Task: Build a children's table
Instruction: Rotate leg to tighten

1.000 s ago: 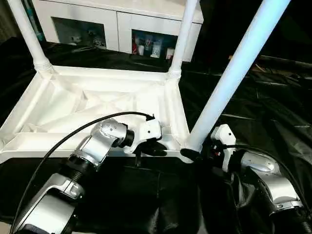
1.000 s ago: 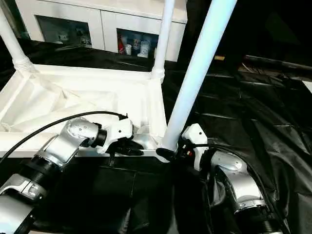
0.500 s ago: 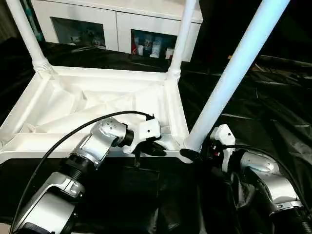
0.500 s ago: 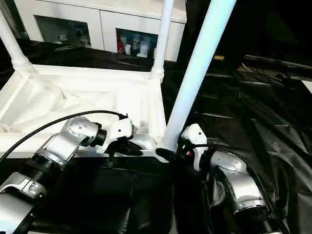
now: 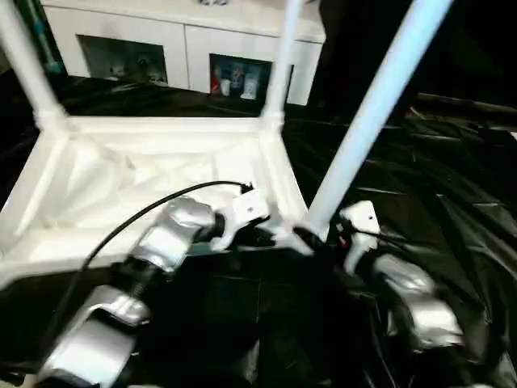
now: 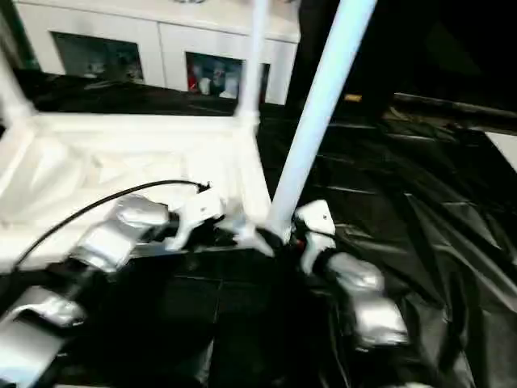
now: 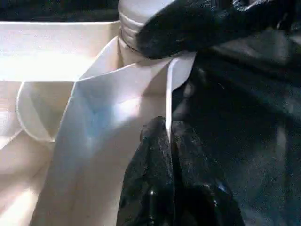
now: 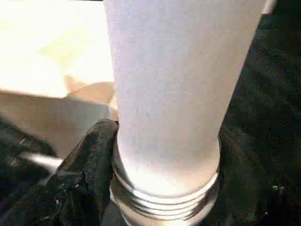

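Black cloth (image 5: 452, 242) covers the work surface, and behind it stands a white cabinet (image 5: 186, 44) with glass doors. On the cloth lies the children's table top (image 5: 145, 178), upside down with its ribbed underside up. Two legs already stand in its far corner sockets, the far left leg (image 5: 24, 65) and the far right leg (image 5: 279, 56), well beyond both grippers. The third leg (image 5: 363, 121) leans up and away from the right gripper (image 5: 311, 240), whose black fingers are closed around its threaded lower end right at the near right corner socket; the right wrist view shows a finger (image 8: 87, 165) pressed against the tube just above the threads. The left gripper (image 7: 169, 141), just beside the right one, has its fingers pinched shut on the thin near edge wall of the top, steadying it. By my reading the build is about half done: two legs are seated, the third is at its socket but tilted, so it looks not yet screwed home, and the near left socket has no leg that I can see.
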`<state>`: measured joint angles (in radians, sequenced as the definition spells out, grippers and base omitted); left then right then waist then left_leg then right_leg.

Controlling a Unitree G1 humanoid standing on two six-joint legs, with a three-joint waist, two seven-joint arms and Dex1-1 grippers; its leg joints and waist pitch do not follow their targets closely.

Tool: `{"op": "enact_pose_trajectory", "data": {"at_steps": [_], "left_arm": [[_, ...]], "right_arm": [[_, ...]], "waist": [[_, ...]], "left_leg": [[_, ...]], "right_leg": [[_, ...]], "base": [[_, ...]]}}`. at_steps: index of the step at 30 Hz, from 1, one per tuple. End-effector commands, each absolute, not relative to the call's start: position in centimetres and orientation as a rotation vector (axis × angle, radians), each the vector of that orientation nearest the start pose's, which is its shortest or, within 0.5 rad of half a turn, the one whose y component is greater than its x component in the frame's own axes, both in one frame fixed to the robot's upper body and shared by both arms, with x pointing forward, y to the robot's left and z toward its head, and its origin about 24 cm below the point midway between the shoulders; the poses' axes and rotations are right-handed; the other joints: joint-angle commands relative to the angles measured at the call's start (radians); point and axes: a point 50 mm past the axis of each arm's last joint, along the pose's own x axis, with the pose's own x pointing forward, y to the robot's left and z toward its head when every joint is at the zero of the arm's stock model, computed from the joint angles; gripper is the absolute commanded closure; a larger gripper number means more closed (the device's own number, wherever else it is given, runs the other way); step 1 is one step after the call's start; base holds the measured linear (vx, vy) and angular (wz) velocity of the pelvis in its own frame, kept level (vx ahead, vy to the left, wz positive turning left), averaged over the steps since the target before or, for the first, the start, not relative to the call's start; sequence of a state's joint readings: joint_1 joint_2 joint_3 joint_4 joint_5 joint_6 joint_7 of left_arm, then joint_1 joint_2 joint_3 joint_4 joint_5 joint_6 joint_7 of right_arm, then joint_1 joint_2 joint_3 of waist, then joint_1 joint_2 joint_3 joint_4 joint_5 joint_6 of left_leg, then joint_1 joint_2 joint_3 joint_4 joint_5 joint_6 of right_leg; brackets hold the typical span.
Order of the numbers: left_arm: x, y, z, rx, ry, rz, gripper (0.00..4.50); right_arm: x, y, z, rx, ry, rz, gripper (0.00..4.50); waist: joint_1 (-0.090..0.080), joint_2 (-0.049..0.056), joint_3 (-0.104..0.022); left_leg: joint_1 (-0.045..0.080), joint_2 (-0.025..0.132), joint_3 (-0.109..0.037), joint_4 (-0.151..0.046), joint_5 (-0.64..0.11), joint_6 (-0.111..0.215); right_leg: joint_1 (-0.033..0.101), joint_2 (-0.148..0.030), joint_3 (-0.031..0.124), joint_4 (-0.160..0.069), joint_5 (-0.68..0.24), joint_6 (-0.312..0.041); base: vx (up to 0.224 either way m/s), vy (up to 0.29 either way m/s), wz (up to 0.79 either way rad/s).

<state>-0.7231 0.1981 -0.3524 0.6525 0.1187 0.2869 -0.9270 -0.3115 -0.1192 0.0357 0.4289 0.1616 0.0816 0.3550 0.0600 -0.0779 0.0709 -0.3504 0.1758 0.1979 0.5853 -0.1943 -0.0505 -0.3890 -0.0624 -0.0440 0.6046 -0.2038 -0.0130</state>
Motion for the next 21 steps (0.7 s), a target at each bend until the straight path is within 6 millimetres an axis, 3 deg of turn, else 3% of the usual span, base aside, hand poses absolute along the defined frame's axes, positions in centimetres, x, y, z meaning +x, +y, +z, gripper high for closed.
{"op": "enact_pose_trajectory", "data": {"at_steps": [1,3,5,7,8,9,10,14,16,17,19,21], "left_arm": [[34.2,7.5,4.6,0.449,0.539,-1.009,4.50],[34.5,6.9,4.5,0.443,0.535,-0.974,4.50],[34.6,6.5,4.6,0.442,0.530,-0.950,4.50],[34.6,5.9,4.5,0.450,0.530,-0.950,4.50],[34.6,5.9,4.5,0.450,0.530,-0.950,4.50],[34.5,5.8,4.4,0.456,0.530,-0.963,4.50],[34.5,5.8,4.4,0.457,0.529,-0.967,4.50],[34.2,6.2,4.5,0.467,0.526,-1.013,4.50],[34.1,6.4,4.5,0.467,0.526,-1.038,4.50],[33.9,6.9,4.8,0.473,0.523,-1.080,4.50],[33.7,7.3,5.0,0.493,0.508,-1.124,4.50],[33.5,7.6,5.2,0.511,0.483,-1.177,4.50]], "right_arm": [[30.2,-14.1,-0.5,0.045,0.329,0.252,1.78],[30.7,-13.3,-0.5,0.059,0.335,0.200,1.78],[31.2,-12.7,-0.4,0.053,0.331,0.173,1.78],[31.7,-11.4,0.0,0.047,0.292,0.215,1.78],[31.7,-11.4,0.0,0.047,0.292,0.215,1.78],[31.7,-10.9,0.3,0.083,0.264,0.269,1.08],[31.6,-10.9,0.4,0.098,0.256,0.285,1.08],[31.7,-11.4,1.2,0.131,0.208,0.347,0.90],[31.6,-11.9,1.6,0.136,0.185,0.387,0.59],[31.3,-12.9,2.0,0.113,0.178,0.455,0.59],[31.0,-13.7,2.2,0.086,0.179,0.516,0.59],[30.6,-14.5,2.5,0.067,0.178,0.573,0.59]], "waist": [[-0.003,0.015,-0.044],[-0.007,0.015,-0.045],[-0.007,0.015,-0.048],[-0.005,0.015,-0.051],[-0.005,0.015,-0.051],[-0.001,0.017,-0.052],[0.000,0.016,-0.052],[0.004,0.014,-0.054],[0.004,0.013,-0.054],[0.005,0.011,-0.053],[0.008,0.009,-0.056],[0.009,0.009,-0.058]], "left_leg": [[0.017,0.064,-0.042,-0.087,-0.348,-0.033],[0.017,0.061,-0.045,-0.088,-0.357,-0.038],[0.012,0.062,-0.045,-0.089,-0.332,-0.037],[0.010,0.062,-0.039,-0.089,-0.293,-0.021],[0.010,0.062,-0.039,-0.089,-0.293,-0.021],[0.011,0.062,-0.035,-0.085,-0.281,-0.005],[0.010,0.061,-0.034,-0.085,-0.279,0.000],[0.004,0.062,-0.034,-0.084,-0.235,0.026],[0.003,0.063,-0.033,-0.083,-0.214,0.039],[0.006,0.063,-0.030,-0.082,-0.208,0.045],[-0.004,0.063,-0.034,-0.080,-0.158,0.066],[-0.001,0.063,-0.029,-0.075,-0.138,0.083]], "right_leg": [[0.011,-0.099,0.052,-0.106,-0.451,-0.153],[0.012,-0.097,0.050,-0.104,-0.451,-0.155],[0.018,-0.096,0.049,-0.100,-0.401,-0.153],[0.023,-0.093,0.051,-0.091,-0.284,-0.174],[0.023,-0.093,0.051,-0.091,-0.284,-0.174],[0.024,-0.097,0.054,-0.091,-0.255,-0.186],[0.025,-0.096,0.054,-0.091,-0.254,-0.188],[0.033,-0.098,0.054,-0.087,-0.225,-0.197],[0.035,-0.096,0.052,-0.085,-0.211,-0.204],[0.032,-0.096,0.053,-0.086,-0.201,-0.210],[0.046,-0.097,0.051,-0.078,-0.155,-0.214],[0.044,-0.093,0.052,-0.075,-0.113,-0.219]], "base": [[0.000,0.000,0.00],[0.000,0.000,0.00],[0.000,0.000,0.00],[0.000,0.000,0.00],[0.000,0.000,0.00],[0.000,0.000,0.00],[0.000,0.000,0.00],[0.000,0.000,0.00],[0.000,0.000,0.00],[0.000,0.000,0.00],[0.000,0.000,0.00],[0.000,0.000,0.00]]}}
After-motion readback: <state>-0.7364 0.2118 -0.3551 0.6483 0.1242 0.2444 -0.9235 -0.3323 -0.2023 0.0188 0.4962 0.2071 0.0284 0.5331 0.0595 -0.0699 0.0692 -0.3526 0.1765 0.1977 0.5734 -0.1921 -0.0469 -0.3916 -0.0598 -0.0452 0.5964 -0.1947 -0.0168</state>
